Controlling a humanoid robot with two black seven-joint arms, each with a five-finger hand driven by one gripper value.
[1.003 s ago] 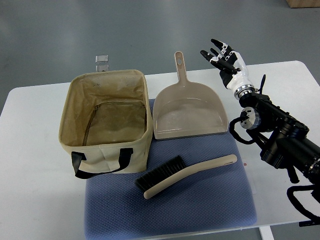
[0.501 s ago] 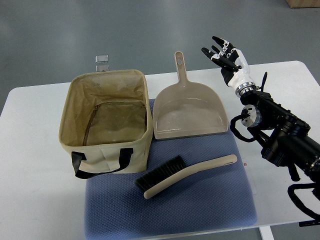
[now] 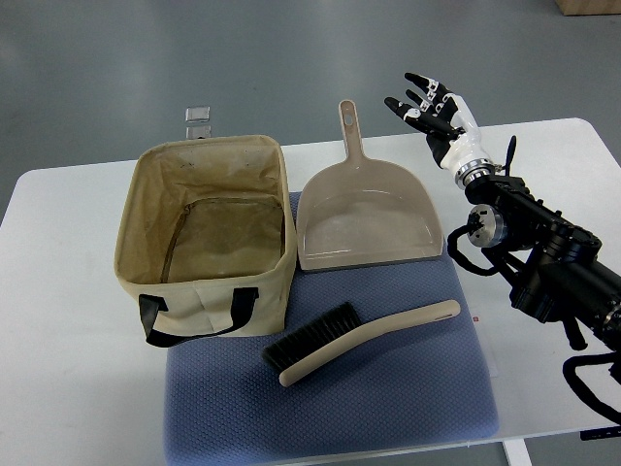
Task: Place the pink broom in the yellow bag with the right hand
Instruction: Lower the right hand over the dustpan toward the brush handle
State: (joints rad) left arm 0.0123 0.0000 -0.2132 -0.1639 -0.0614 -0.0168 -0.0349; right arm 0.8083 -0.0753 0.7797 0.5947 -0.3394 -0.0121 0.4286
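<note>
The broom (image 3: pixel 359 340) is a pale pinkish-beige hand brush with black bristles. It lies flat on the blue mat (image 3: pixel 330 408), bristles to the left, handle pointing right. The yellow bag (image 3: pixel 206 243) is an open beige fabric box with black handles, standing empty on the left part of the mat. My right hand (image 3: pixel 432 107) is held up beyond the far table edge, well away from the broom, fingers spread and empty. The left arm is out of view.
A beige dustpan (image 3: pixel 367 216) lies between the bag and my right arm, its handle pointing away. The white table (image 3: pixel 58 369) carries everything. A small clear object (image 3: pixel 198 119) sits on the floor past the bag.
My right hand has barely moved, staying open. The broom, bag and dustpan have not moved.
</note>
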